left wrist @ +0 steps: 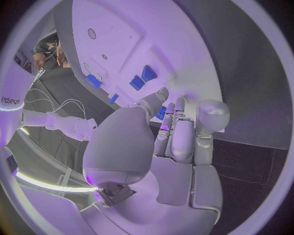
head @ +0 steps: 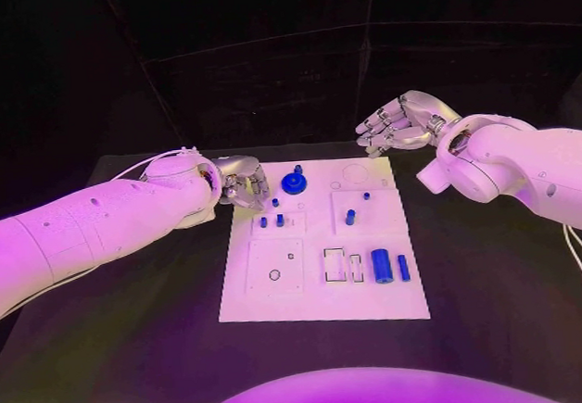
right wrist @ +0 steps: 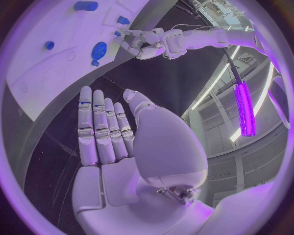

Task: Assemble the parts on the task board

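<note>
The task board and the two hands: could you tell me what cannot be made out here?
- Left hand: head view, fingertips at the task board edge; too small to tell whether they touch a part.
- Left wrist view: own fingers hide a blue part.
- Board outlines: too small to read.
- Right hand: palm faces away in head view.

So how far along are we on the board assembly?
Early, by the look of it. The round blue part stands at the far end of the task board, and small blue pegs stand upright nearby. The left hand sits at the board's far-left edge, holding nothing I can see; the right hand hovers open beyond it. Two blue cylinders lie loose near the empty slots.
</note>
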